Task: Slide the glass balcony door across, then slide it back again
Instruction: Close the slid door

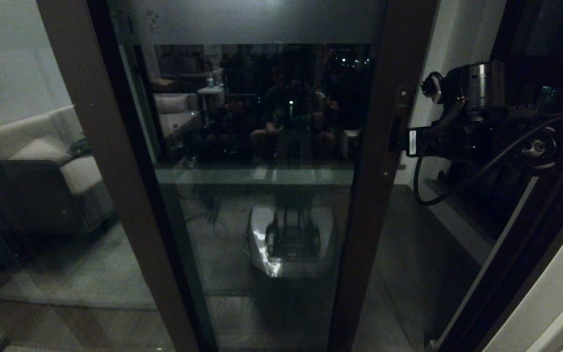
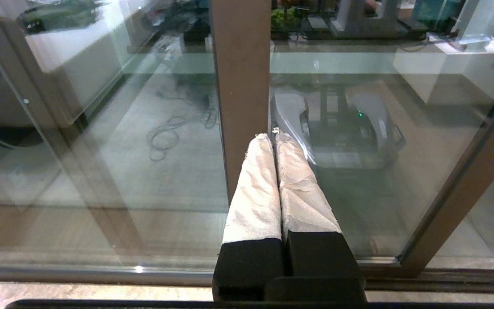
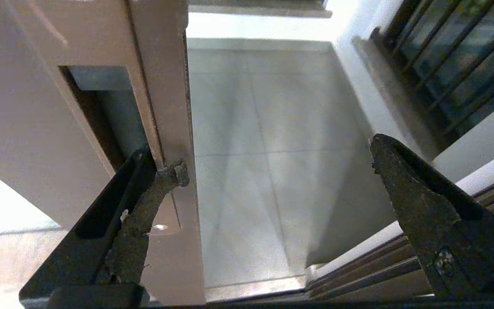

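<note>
My right gripper (image 3: 277,171) is spread wide, one fingertip (image 3: 174,174) hooked at the glass balcony door (image 1: 374,161) handle recess (image 3: 109,111). My left gripper (image 2: 275,137) sits clenched and empty, low and near the glass.

Glass balcony door (image 1: 262,186): tall clear pane in dark brown metal frame, seen upright ahead in the head view. Its right edge stile (image 1: 379,161) carries a narrow recessed handle (image 3: 114,116) and a silver screw (image 3: 158,227). A gap to the balcony floor is shown beside the stile.

An open gap is left beside the glass balcony door (image 1: 262,146) edge stile (image 3: 161,86), bounded by the barred window (image 3: 457,56) wall.
</note>
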Robot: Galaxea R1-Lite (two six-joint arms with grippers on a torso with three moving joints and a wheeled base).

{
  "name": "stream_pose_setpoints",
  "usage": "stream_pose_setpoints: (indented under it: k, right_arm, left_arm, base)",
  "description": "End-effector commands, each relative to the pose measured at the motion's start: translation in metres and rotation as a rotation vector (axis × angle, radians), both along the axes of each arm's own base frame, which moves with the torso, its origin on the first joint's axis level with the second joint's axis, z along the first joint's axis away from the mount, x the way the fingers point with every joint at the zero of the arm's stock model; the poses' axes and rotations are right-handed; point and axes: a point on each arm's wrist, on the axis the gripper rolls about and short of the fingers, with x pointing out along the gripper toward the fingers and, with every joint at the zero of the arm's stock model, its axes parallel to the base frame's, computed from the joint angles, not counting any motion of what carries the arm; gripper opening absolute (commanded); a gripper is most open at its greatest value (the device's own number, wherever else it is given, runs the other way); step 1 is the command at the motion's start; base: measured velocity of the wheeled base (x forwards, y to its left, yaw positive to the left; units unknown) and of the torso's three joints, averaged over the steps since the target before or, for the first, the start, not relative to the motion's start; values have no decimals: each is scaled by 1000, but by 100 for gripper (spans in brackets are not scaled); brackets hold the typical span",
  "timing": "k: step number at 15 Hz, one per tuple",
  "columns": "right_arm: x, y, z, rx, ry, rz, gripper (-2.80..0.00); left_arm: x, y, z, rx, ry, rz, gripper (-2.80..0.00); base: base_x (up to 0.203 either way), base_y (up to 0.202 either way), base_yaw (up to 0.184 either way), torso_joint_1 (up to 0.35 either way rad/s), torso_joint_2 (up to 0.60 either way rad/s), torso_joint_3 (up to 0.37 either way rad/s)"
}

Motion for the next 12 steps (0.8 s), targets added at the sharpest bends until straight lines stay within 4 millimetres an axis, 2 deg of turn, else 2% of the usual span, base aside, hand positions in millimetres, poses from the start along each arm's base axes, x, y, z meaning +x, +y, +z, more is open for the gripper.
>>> stream_pose_setpoints:
  k: [1,12]
  right_arm:
    - [-2,-10,-3,-18,-7,-26,0]
    - [-6,-45,-1,-42,-5,-110,0]
  left_arm:
    - [0,0,0,0,0,0,-280]
    - [0,0,0,0,0,0,-280]
  base:
    - [0,0,0,0,0,0]
    - [0,0,0,0,0,0]
